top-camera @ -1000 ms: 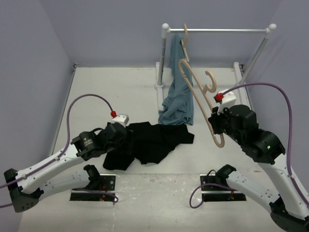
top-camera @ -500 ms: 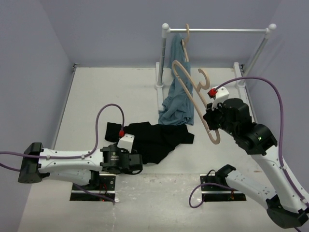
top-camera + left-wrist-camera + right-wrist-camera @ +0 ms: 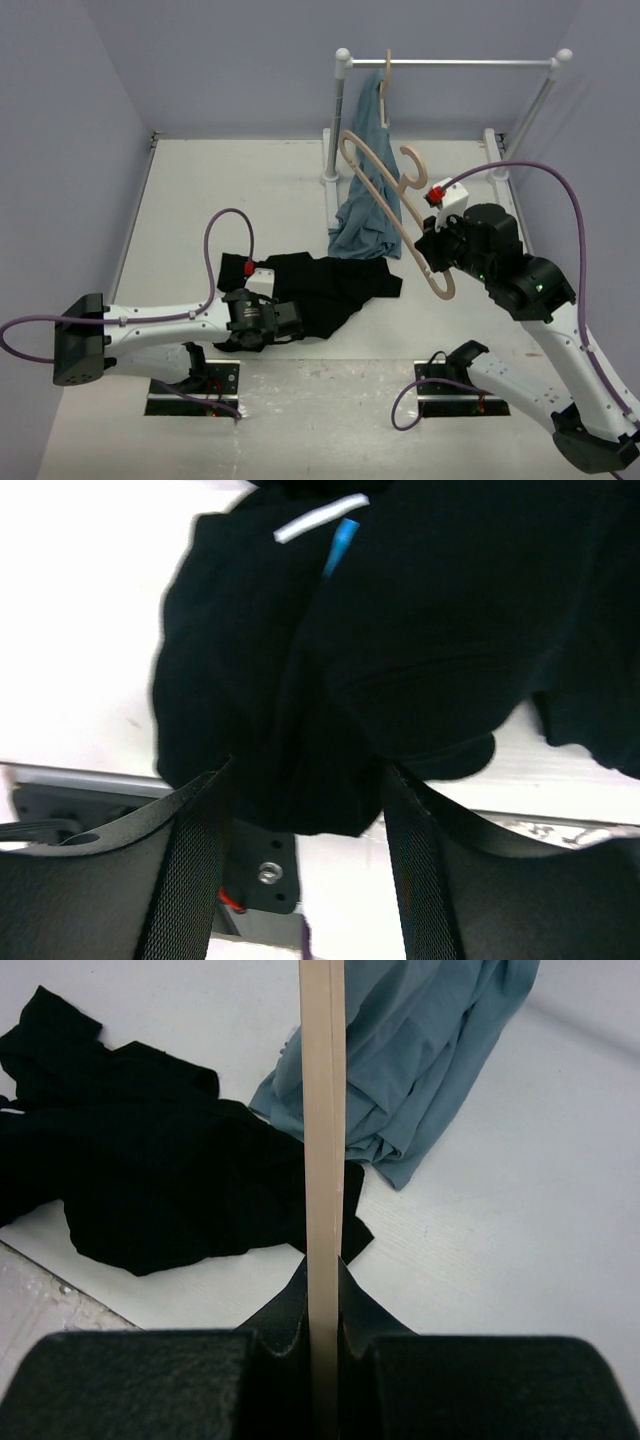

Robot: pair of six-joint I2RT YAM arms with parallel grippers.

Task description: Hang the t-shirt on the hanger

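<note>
This is a robotics lab test cell rather than a home or shop. Plain lavender walls (image 3: 60, 120) box in a white table (image 3: 220, 190) on 3 sides. 2 white-and-black robot arms, the left arm (image 3: 160, 322) and the right arm (image 3: 545, 290), are bolted to metal base plates (image 3: 190, 403) at the table's near edge, each trailing a purple cable (image 3: 583, 250). At the far edge stands a small white tube rack (image 3: 450, 63) with a blue-grey garment (image 3: 365, 210) hanging from it.
</note>
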